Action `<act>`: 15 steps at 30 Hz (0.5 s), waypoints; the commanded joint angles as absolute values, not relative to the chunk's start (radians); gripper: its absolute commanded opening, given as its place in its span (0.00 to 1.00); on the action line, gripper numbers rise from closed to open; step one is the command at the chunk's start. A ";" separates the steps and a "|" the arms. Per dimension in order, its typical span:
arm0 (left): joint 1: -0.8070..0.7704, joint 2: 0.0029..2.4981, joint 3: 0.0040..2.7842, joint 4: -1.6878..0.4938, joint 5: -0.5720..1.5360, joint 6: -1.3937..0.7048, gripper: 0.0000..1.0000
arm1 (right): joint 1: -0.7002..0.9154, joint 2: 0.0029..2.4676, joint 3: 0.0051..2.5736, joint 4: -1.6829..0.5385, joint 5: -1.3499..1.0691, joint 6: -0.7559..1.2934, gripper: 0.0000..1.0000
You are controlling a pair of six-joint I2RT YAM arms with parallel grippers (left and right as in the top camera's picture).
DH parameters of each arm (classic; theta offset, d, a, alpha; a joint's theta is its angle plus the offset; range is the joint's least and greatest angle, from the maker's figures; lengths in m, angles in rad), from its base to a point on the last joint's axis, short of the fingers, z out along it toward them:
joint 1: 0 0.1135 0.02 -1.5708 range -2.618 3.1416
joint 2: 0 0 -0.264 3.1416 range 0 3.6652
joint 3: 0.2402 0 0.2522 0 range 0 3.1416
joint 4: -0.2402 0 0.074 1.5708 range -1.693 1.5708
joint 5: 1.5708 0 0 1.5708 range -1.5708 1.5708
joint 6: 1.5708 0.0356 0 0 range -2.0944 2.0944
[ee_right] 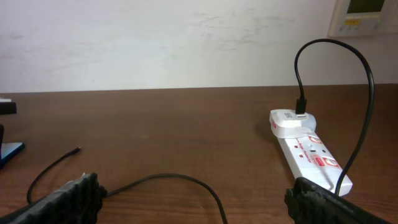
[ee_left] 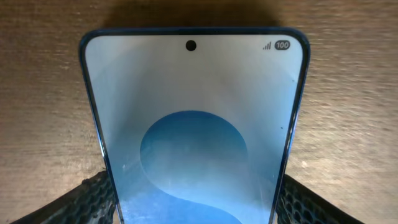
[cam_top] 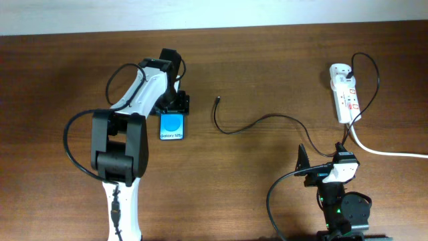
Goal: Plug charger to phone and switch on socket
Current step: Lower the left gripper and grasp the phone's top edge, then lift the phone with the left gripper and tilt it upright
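My left end effector [ee_left: 196, 198] is set wide on the phone [ee_left: 193, 118], a finger [ee_left: 93, 196] against each long edge. The phone lies flat on the counter [cam_top: 267, 53], left of centre in the overhead frame, with its screen lit blue. To its right and apart from it, the plug tip [cam_top: 218, 100] of the charger [cam_top: 267, 119] lies loose at upper centre. The thin black cable curves rightward to the socket [cam_top: 345, 94] at the upper right and is plugged into the white adapter [ee_right: 291, 121] at the strip's far end. At the lower right, my right end effector [ee_right: 199, 199] is spread wide and holds nothing.
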State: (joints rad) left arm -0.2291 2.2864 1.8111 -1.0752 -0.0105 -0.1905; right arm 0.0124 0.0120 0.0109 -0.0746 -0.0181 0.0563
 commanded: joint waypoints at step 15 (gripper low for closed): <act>-0.207 2.294 2.014 -1.213 0.315 -0.186 0.64 | 0.006 0.007 0.006 -0.080 -0.010 0.060 0.98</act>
State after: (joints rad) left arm -0.2276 2.2913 1.9881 -1.2011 0.1452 -0.1905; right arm 0.0124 0.0120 0.0109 -0.0746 -0.0181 0.0563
